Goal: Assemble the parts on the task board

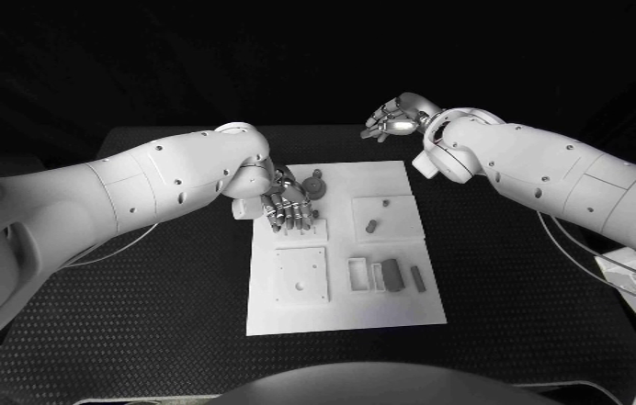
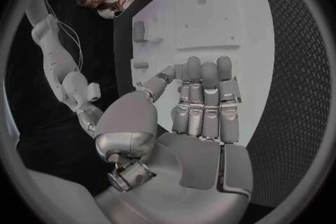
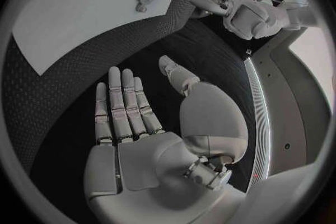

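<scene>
Board point(image 1: 398, 309): flat white rectangular plate

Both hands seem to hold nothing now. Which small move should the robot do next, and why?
Probably lower the left hand onto the grey part beside its fingertips and grip it. That hand hangs nearly closed over the far left of the task board, closest to the parts, while the right hand is open beyond the board's far edge, over the black table.

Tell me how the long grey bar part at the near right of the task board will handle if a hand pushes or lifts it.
The grey bar looks rigid and small, so probably light. Lying flat on the white task board, it would likely slide rather than tip. Its narrow shape may make pinching fiddly.
</scene>
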{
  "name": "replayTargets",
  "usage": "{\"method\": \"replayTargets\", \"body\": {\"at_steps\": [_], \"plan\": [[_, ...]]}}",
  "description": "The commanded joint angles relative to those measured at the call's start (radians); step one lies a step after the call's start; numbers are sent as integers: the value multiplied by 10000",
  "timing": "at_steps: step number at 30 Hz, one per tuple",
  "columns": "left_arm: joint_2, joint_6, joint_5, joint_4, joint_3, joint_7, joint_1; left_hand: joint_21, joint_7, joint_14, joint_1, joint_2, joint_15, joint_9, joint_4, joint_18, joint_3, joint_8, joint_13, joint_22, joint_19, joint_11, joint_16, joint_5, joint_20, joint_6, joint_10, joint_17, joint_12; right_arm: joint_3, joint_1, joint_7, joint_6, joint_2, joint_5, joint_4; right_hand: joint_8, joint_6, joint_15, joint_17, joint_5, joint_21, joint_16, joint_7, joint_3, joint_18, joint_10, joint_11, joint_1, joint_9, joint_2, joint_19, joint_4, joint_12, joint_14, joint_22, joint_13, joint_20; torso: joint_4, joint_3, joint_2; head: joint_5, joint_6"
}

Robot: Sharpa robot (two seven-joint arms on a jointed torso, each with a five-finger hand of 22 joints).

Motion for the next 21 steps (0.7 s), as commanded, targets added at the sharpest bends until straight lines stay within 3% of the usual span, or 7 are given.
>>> {"method": "replayTargets", "body": {"at_steps": [1,5,21], "plan": [[66,45,-336,-43,5,16,6,25,21,-20,394,376,2,10,-18,-68,95,24,19,101,15,-10,49,26,-41,-3,80,17,-17,3,-3,222,-5,23,123,-22,54,-126,74,-89,-44,-112,-220,202,-42,-198,-201,81,109,-32,16,-238,5,-232,-204,78,-239,10,-3,-6,3,-5,-7],[120,65,-514,-108,5,17,1,27,22,-20,395,383,0,14,-19,-67,91,26,24,108,18,-11,56,24,-43,-4,80,20,-14,3,-3,240,-15,28,137,-19,62,-170,164,-176,-42,-172,-437,219,-39,-263,-201,153,128,-64,11,-362,26,-480,-314,214,-559,6,2,-13,3,-9,-17],[251,417,-705,-496,6,18,-118,37,22,-20,397,412,-10,32,-19,-66,77,32,48,140,30,-16,88,31,-50,-8,82,37,-1,3,-3,257,-42,42,148,-21,78,-184,183,-204,-43,-201,-516,222,-45,-286,-120,157,138,-83,8,-389,41,-564,-306,306,-733,0,3,-3,2,-37,-92]]}}
